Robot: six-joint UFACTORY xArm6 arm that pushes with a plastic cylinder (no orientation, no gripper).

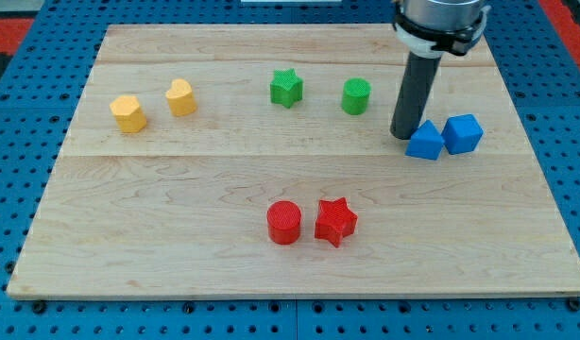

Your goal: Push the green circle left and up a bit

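My tip (402, 135) rests on the table (177, 246) at the view's right, touching or just beside the left edge of a blue block (424, 142), whose shape I can't settle. The arm carries no fingers at all, only this straight rod, so nothing is clenched or released; it can only shove.

The green circle (356, 96) sits to the view's left of the tip and a little higher, near but apart from it. That placement suits the task, I judge: a push left and up has to begin on the circle's lower right side, and the tip is already on that side.

Beyond the circle, further left, stands a green star (286, 88), near enough that a long push could run the circle into it. A blue cube (463, 133) lies right of the first blue block, touching or nearly so.

Far from the work are a red circle (283, 223) and red star (335, 222) near the view's bottom, and two yellow blocks (128, 113) (181, 97) at the left.
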